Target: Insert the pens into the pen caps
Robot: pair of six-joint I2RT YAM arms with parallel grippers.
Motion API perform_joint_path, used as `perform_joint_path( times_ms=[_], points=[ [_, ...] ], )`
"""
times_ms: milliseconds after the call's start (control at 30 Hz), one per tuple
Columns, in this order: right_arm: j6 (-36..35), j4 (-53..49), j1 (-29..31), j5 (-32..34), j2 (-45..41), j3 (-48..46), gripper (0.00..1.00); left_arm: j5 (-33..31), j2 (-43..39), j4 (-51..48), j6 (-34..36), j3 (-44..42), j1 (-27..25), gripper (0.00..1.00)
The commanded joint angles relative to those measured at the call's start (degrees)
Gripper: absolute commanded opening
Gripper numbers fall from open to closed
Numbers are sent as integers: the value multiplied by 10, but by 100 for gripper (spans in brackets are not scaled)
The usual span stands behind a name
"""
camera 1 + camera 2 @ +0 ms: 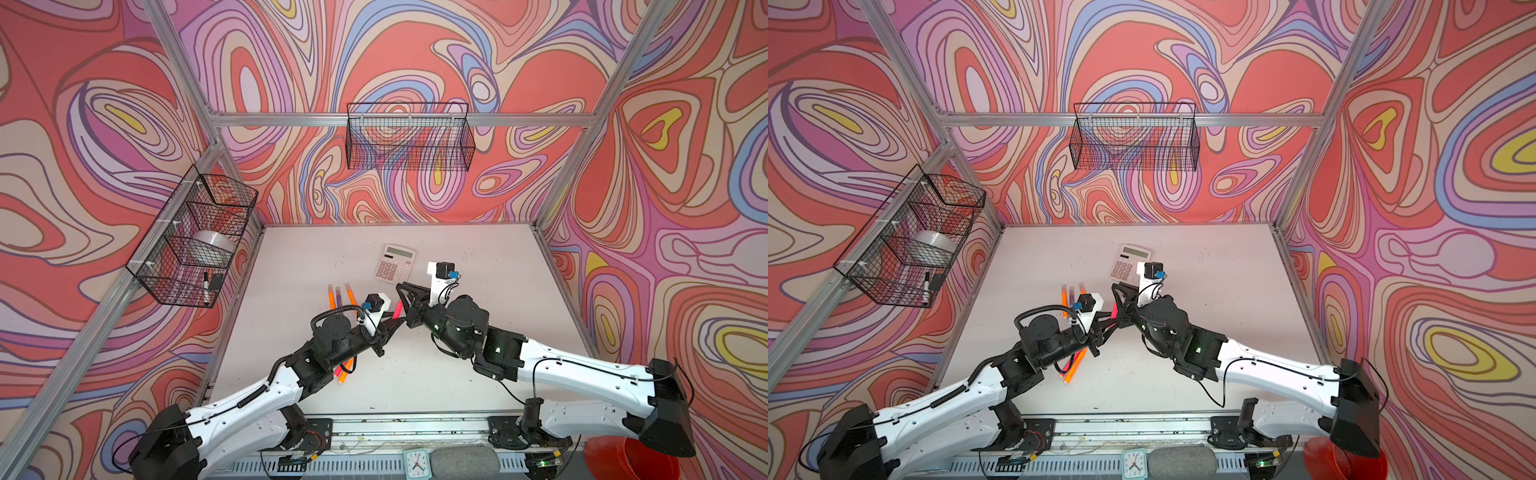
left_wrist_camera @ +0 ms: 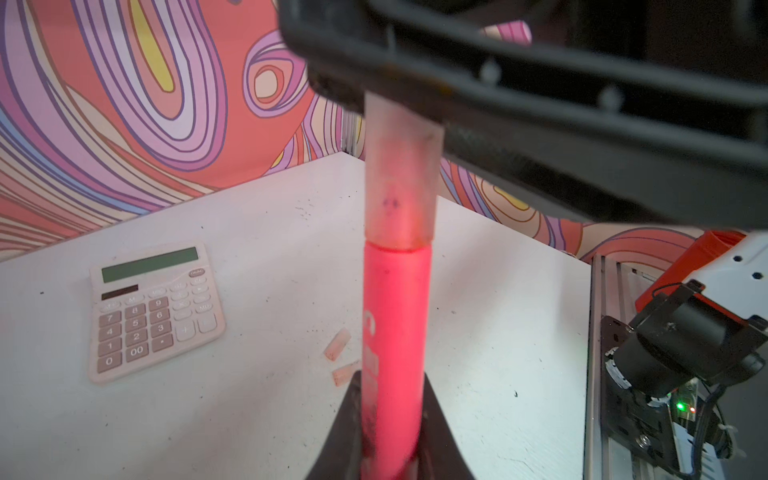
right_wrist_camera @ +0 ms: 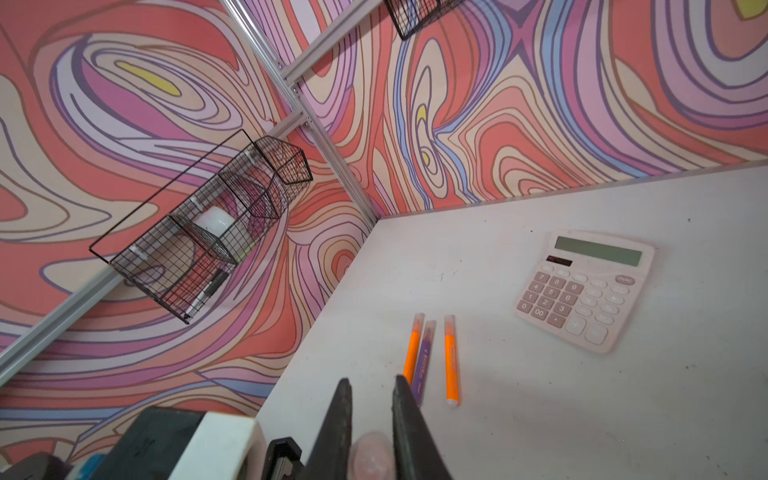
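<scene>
My left gripper (image 2: pixel 390 378) is shut on a pink-red pen (image 2: pixel 395 316), which stands off the table. A translucent pen cap (image 2: pixel 399 178) sits over the pen's tip, its far end clamped in the right gripper's black fingers (image 2: pixel 498 95). From the right wrist the cap's rounded end (image 3: pixel 370 457) shows deep between the shut right gripper (image 3: pixel 372 380). In both top views the two grippers meet mid-table around the pen (image 1: pixel 398 309) (image 1: pixel 1114 309). Three capped pens, orange (image 3: pixel 412 349), purple (image 3: pixel 424 361) and orange (image 3: pixel 451 357), lie side by side. More pens (image 1: pixel 345 372) lie under the left arm. Two loose caps (image 2: pixel 337 344) (image 2: pixel 345 372) lie on the table.
A pink calculator (image 1: pixel 395 264) lies just behind the grippers. A wire basket (image 1: pixel 191 241) on the left wall holds a tape roll and a black-capped marker. Another wire basket (image 1: pixel 409 137) hangs on the back wall. A small clock (image 1: pixel 415 463) and a red container (image 1: pixel 627 457) sit beyond the front rail.
</scene>
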Motion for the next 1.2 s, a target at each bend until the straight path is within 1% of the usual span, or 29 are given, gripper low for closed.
perform_joint_path(
  times_ms=[0,167,267,367,467,533,600,767,867,1167],
  points=[
    [18,-120,62,-82,21,-34,0,-111,-12,105,-10,112,20,0],
    [23,-108,71,-77,22,-56,0,-132,1,80,16,171,21,0],
    [27,-106,73,-78,26,-64,0,-139,0,73,27,192,23,0],
    [30,-106,78,-82,37,-69,0,-144,3,67,29,210,28,0],
    [34,-112,84,-71,41,-76,0,-141,5,74,25,219,40,0],
    [37,-108,85,-68,40,-87,0,-154,5,74,18,224,48,0],
    [41,-102,85,-65,38,-99,0,-152,5,80,3,226,65,0],
    [52,-89,85,-70,39,-115,0,-142,4,89,-50,226,108,0],
    [59,-74,86,-76,39,-125,0,-129,2,115,-80,219,130,0],
    [72,-35,96,-98,65,-126,0,-85,2,175,-96,221,161,0]
  ],
)
